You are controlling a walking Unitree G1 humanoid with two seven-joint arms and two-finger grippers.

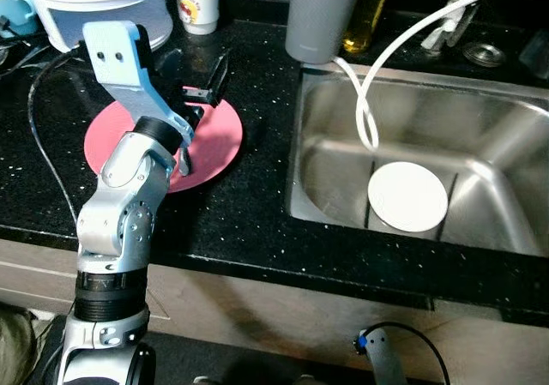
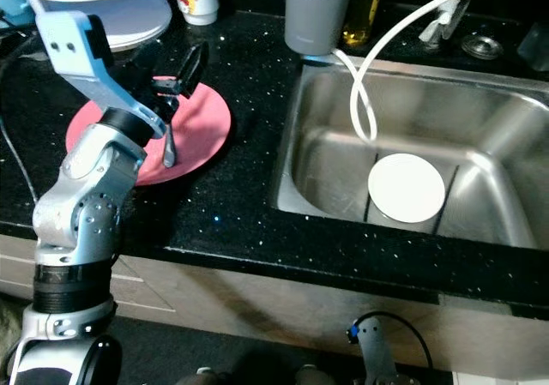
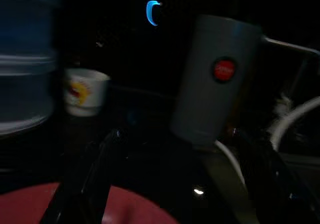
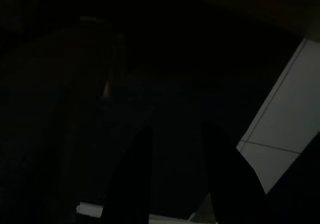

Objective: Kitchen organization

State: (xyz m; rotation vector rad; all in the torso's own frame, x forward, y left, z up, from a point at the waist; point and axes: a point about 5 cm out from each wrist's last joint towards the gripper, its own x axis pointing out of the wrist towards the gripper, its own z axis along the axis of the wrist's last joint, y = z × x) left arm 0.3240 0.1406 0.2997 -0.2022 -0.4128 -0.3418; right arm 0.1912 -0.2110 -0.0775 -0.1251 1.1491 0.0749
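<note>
A pink plate (image 1: 214, 136) lies flat on the black counter (image 1: 249, 205), left of the steel sink (image 1: 330, 115). My left gripper (image 1: 204, 115) hovers low over the plate, open wide, with both fingers pointing toward the counter's back, side by side. In the left wrist view the fingers (image 3: 82, 184) are spread with nothing between them, and the plate (image 3: 130, 209) lies below. A round white plate (image 1: 408, 196) lies in the sink's bottom. My right arm (image 1: 382, 359) hangs idle below the counter edge; the dark right wrist view shows its gripper (image 4: 175, 134) open.
At the counter's back stand a grey canister with a red round sticker, a white printed cup (image 1: 197, 3), a large white container (image 1: 94, 3) and an oil bottle (image 1: 369, 16). A white hose (image 1: 377, 68) loops into the sink. A black cable (image 1: 43, 145) runs across the counter's left.
</note>
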